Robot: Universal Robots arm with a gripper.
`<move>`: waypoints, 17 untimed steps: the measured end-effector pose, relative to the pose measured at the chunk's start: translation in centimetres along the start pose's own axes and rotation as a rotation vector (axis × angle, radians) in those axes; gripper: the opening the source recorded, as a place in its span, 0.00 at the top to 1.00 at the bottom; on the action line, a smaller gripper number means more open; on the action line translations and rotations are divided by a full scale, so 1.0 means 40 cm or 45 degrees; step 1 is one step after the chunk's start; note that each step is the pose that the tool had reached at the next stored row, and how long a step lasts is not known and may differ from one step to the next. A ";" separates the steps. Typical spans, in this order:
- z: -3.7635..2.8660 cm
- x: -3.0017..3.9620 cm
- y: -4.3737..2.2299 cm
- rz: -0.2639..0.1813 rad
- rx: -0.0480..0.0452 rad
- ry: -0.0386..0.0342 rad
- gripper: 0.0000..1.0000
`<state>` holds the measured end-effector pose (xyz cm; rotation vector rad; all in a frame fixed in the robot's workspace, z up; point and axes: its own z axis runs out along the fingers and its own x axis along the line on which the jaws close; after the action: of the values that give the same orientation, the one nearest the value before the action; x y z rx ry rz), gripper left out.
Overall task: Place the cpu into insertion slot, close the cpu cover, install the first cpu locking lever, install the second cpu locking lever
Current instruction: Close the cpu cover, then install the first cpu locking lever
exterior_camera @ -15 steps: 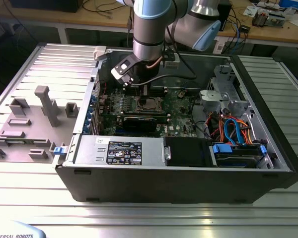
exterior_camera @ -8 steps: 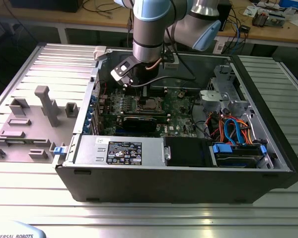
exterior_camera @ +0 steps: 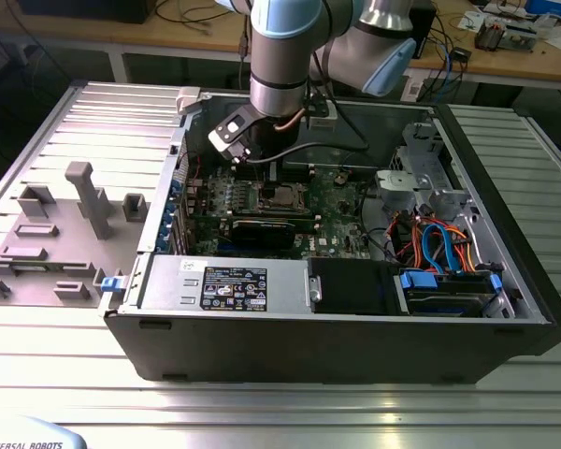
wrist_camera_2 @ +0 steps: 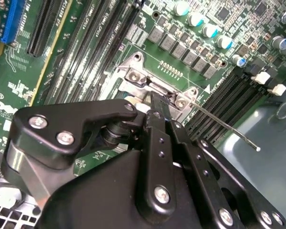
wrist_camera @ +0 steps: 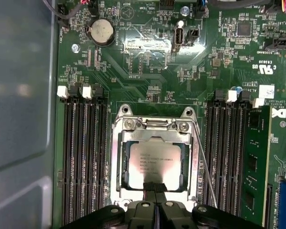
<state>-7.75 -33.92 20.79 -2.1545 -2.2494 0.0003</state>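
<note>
The tool (wrist_camera: 155, 187) has its fingers pressed together with nothing pinched between them. Its tips are down at one edge of the cpu cover (wrist_camera: 118, 157) — touching or just above, I cannot tell. Under that frame the cpu (wrist_camera: 155, 162) lies flat in the insertion slot (wrist_camera: 125, 110) on the green motherboard (wrist_camera: 148, 81), its grey top showing through the cut-out.

Along one side of the socket runs a locking lever (wrist_camera: 206, 167). In the second wrist view its free end (wrist_camera_2: 229, 129) stands off the board.

I judge the chip light, stiff and delicate, so I would keep my weight off it. The cover is thin springy metal, best pushed at its rim. The lever is smooth, springy wire — likely to slip, so I would catch it near its free end.
</note>
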 end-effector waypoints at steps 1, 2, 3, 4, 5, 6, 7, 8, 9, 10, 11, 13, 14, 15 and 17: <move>0.000 0.000 0.006 0.000 0.000 -0.0004 0.89; -0.001 -0.001 0.018 0.000 0.000 -0.0004 0.89; -0.001 -0.001 0.026 0.000 0.001 -0.0003 0.89; -0.001 -0.002 0.035 0.000 0.001 -0.0003 0.89; -0.001 -0.002 0.052 0.000 0.001 -0.0003 0.89; -0.001 -0.003 0.061 0.000 0.002 -0.0002 0.89; -0.002 -0.003 0.070 0.000 0.002 -0.0002 0.89; -0.002 -0.003 0.074 0.000 0.002 -0.0002 0.89; -0.002 -0.003 0.075 0.000 0.002 -0.0001 0.89; -0.002 -0.003 0.075 0.000 0.002 -0.0002 0.89; -0.002 -0.003 0.075 0.000 0.002 -0.0003 0.89; -0.002 -0.003 0.076 0.000 0.002 -0.0002 0.89; -0.002 -0.003 0.076 0.000 0.002 -0.0002 0.89; -0.002 -0.003 0.076 0.000 0.002 -0.0002 0.89; -0.002 -0.003 0.076 0.000 0.002 -0.0002 0.89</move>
<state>-4.70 -33.93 20.80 -2.1541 -2.2485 0.0023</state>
